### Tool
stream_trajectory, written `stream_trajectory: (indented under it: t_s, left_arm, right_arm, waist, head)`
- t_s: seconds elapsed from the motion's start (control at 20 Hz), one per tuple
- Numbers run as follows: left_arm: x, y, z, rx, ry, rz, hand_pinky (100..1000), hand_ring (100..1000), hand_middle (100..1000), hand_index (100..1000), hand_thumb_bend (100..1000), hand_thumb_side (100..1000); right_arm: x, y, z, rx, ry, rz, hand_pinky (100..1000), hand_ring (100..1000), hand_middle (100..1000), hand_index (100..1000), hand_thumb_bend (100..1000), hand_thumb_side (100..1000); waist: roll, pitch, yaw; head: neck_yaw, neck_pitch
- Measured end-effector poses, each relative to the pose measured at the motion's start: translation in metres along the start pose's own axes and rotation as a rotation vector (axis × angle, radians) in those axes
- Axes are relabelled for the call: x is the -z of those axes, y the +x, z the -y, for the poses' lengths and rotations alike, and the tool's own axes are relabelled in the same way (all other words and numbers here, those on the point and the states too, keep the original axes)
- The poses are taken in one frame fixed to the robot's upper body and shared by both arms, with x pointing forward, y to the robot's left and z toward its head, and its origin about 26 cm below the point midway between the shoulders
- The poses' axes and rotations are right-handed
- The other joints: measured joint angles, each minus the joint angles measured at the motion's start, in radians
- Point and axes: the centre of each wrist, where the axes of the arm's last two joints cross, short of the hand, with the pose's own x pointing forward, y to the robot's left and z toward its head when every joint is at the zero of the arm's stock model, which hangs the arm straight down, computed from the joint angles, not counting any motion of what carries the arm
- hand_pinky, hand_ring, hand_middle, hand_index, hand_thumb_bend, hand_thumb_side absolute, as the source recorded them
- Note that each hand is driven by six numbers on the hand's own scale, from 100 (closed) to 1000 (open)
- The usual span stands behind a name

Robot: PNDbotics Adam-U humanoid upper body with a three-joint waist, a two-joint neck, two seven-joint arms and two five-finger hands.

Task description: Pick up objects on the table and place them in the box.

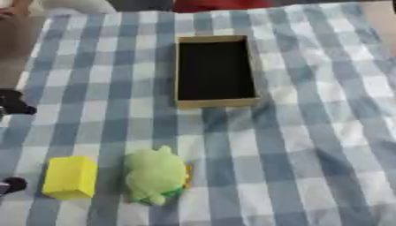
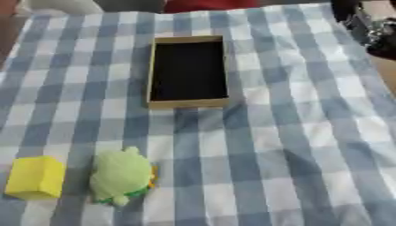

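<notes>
Checked cloth, open box upper centre, two things lower left.
The box's dark inside holds nothing; green toy and yellow block lie just beside each other. Left hand shows at left edge, right hand at upper right; fingers cannot be told.

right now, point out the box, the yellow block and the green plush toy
box (image 1: pixel 214 103), left eye view, on its near tan rim
yellow block (image 1: pixel 70 176), left eye view, on its top face
green plush toy (image 1: pixel 154 174), left eye view, on the middle of its body
</notes>
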Motion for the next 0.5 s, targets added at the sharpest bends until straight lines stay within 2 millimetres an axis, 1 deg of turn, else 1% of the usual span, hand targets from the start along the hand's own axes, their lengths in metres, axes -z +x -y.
stream_trajectory:
  t_s: [0.5]
  left_arm:
    - [0.0078,0.0087,0.0086,-0.095,-0.117,-0.007,975,957,781,904,667,395]
  right_arm:
    - [0.0007,0.0005,-0.0021,0.006,0.000,0.002,592,742,708,789,100,969]
  waist:
    - [0.000,0.000,-0.012]
  head:
    - [0.000,0.000]
